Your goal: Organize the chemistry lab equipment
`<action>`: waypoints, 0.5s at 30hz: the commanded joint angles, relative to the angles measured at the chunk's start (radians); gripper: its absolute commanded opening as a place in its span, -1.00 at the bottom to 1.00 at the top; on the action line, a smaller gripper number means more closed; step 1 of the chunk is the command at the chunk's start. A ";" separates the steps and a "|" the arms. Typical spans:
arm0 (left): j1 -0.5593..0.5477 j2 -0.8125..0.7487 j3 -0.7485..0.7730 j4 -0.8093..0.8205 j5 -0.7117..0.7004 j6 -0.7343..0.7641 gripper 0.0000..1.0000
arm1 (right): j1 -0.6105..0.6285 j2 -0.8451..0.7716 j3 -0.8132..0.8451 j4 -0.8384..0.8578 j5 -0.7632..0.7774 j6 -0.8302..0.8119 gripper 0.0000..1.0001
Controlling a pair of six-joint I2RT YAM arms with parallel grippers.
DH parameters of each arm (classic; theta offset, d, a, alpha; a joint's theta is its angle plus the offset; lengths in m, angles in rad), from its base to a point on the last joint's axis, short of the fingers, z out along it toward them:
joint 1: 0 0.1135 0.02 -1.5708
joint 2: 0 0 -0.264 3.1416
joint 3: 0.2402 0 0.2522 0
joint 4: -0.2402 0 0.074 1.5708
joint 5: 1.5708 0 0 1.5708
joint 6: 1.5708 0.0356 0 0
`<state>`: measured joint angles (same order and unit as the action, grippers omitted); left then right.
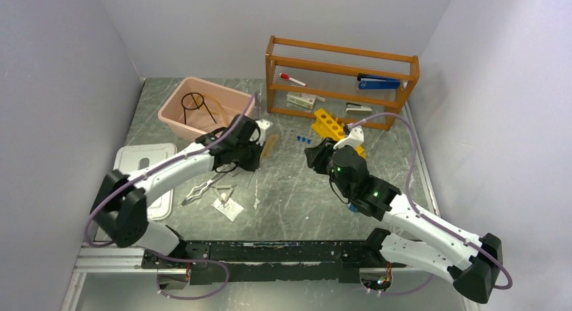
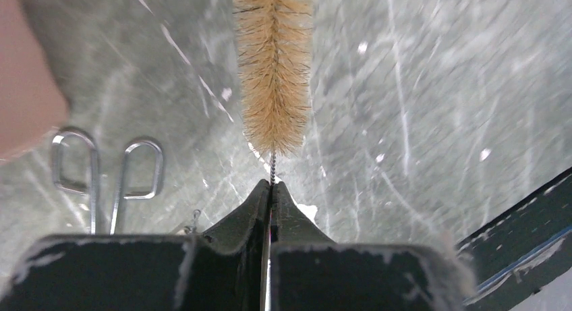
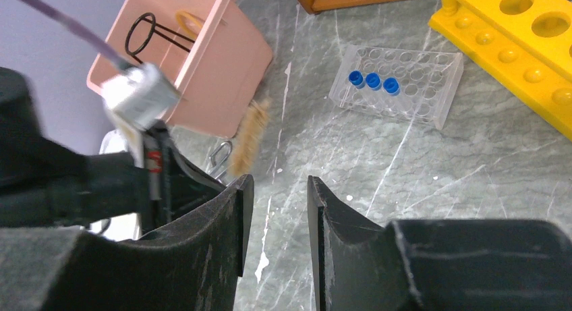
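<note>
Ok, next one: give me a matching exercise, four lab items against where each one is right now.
Items:
1. test-tube brush
2. black wire ring stand
3. blue-capped tubes
4. metal tongs

Places:
A. standing in the clear rack
B. wire stem pinched in the left gripper
C. lying loose on the table
D. inside the pink bin

Pairs: 1-B, 2-D, 3-A, 4-C
</note>
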<state>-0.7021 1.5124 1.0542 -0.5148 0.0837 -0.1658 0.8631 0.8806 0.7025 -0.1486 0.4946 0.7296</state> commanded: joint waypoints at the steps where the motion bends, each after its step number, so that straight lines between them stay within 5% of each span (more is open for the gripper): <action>1: -0.005 -0.121 0.067 0.095 -0.119 -0.102 -0.90 | -0.006 -0.028 0.032 -0.037 0.023 -0.029 -0.23; 7: 0.006 -0.172 0.182 0.078 -0.413 -0.278 -0.91 | -0.006 -0.031 0.057 -0.055 0.011 -0.037 -0.22; 15: 0.041 -0.033 0.454 -0.247 -0.817 -0.762 -0.91 | -0.006 -0.014 0.065 -0.055 0.006 -0.017 -0.22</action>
<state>-0.6811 1.4082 1.4075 -0.5644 -0.4728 -0.6220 0.8627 0.8650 0.7403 -0.2008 0.4911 0.7033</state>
